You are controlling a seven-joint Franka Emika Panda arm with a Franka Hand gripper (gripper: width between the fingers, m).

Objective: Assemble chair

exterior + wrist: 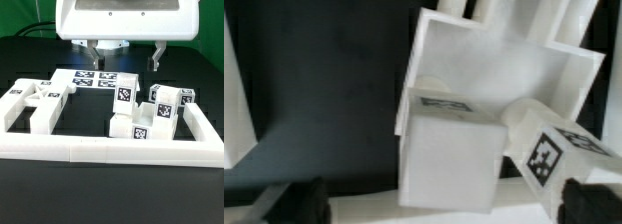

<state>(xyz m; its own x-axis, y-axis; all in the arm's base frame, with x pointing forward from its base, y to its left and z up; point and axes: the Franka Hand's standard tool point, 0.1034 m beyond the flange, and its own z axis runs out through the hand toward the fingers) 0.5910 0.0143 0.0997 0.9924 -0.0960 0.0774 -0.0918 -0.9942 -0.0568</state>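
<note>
The gripper hangs released, holding nothing, above white chair parts clustered, seemingly touching, on the black tabletop.

You've got a black table in the exterior view. The marker board lies flat at 12 o'clock. A white border rail runs across 6 o'clock and turns back along the 3 o'clock edge. Inside it are chair parts: slab group at 9 o'clock, block stack just off centre toward 4, tagged blocks at 3.
</note>
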